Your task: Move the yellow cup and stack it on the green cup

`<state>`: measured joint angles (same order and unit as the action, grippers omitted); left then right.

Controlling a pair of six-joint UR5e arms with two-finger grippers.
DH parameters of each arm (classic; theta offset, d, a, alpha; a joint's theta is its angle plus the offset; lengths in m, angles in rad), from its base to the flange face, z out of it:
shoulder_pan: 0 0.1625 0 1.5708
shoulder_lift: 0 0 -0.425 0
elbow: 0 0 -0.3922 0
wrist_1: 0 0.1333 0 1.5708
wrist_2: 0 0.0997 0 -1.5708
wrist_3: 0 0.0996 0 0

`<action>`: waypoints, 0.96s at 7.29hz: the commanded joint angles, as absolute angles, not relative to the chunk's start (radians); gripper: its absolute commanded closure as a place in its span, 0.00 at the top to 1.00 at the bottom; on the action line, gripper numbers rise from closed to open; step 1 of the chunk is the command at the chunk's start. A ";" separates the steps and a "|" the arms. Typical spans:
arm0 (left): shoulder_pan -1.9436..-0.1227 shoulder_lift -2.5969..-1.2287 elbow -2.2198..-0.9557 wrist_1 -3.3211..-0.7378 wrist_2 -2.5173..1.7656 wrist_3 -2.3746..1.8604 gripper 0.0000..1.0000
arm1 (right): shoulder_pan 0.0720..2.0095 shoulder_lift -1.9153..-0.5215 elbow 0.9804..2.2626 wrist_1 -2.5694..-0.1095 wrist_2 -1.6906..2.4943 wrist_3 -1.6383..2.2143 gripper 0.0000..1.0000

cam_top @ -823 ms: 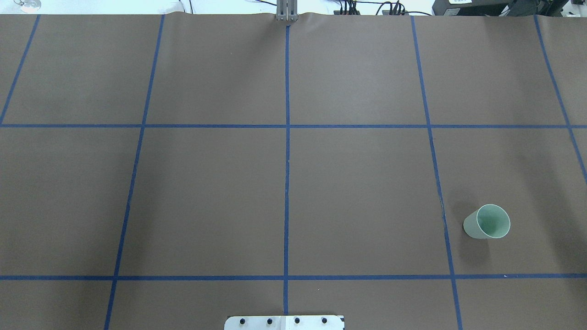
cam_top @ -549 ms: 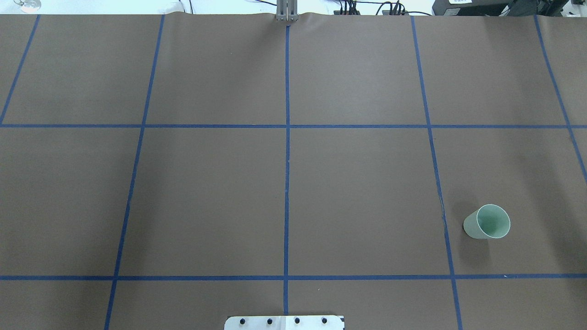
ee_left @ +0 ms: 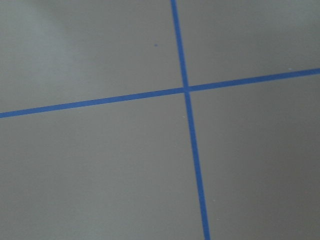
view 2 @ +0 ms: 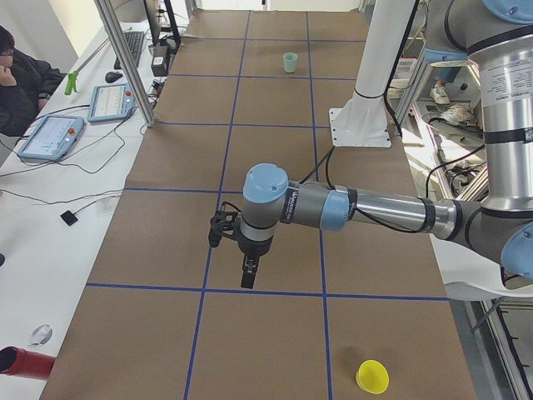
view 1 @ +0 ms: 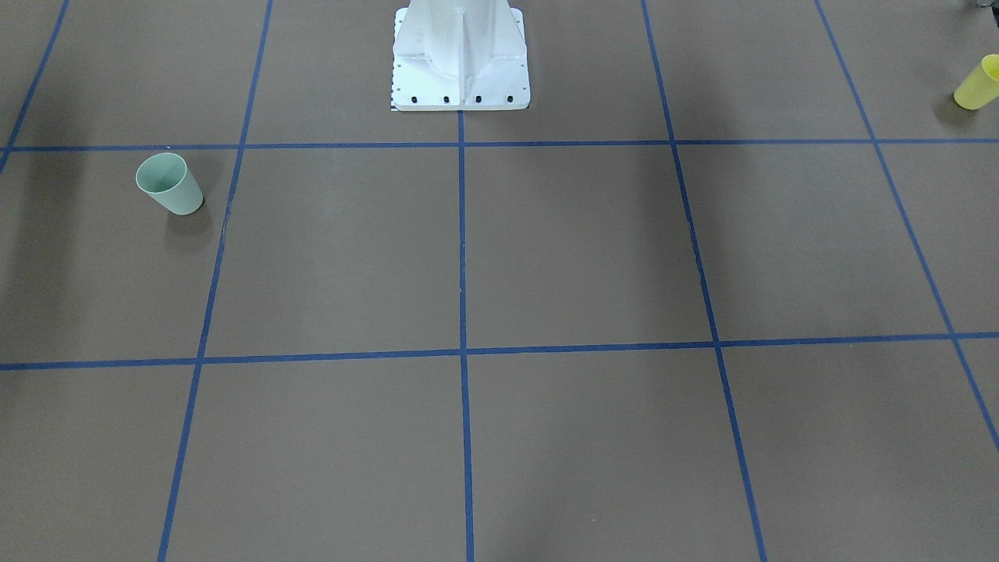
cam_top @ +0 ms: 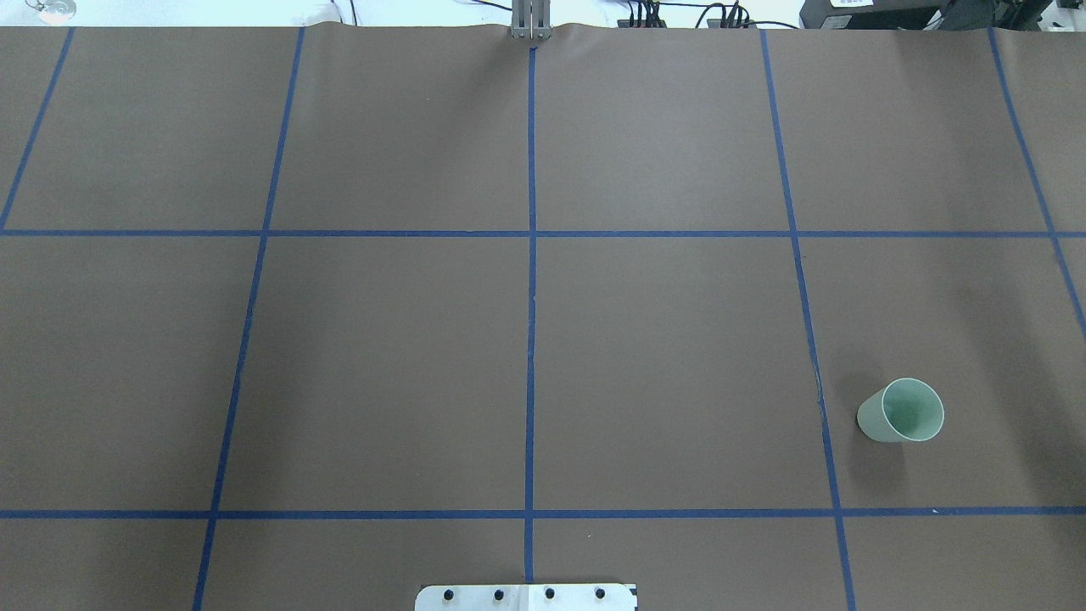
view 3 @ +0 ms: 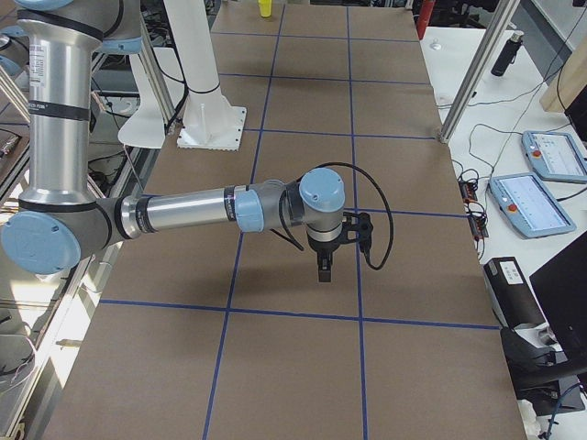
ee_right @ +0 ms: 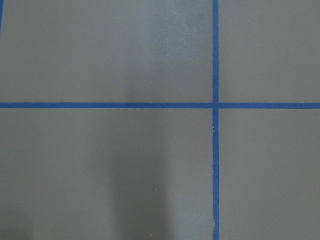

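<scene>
Forearms point(view 2: 383, 208) stretch level; left hand point(view 2: 247, 282), right hand point(view 3: 324, 274) point down.

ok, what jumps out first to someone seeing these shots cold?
Two upright cups stand at opposite ends of the brown paper-covered table with its blue tape grid: a small bright yellow plastic cup at the robot's left end, a pale mint-green plastic cup at its right. Each silver-and-blue arm stretches high over bare paper, left gripper and right gripper pointing down, neither at a cup.
</scene>
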<state>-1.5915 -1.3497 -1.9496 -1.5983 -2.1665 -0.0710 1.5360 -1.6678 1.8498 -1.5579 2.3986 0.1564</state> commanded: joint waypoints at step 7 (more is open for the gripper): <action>-1.389 -1.223 -2.246 -1.273 -1.624 -1.016 1.00 | 1.523 -1.672 1.836 -1.552 2.411 0.240 1.00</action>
<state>-1.4544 -1.2572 -2.2438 -1.2726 -1.7278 -0.8309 1.5233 -1.6560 1.8361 -1.5614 2.4078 0.1858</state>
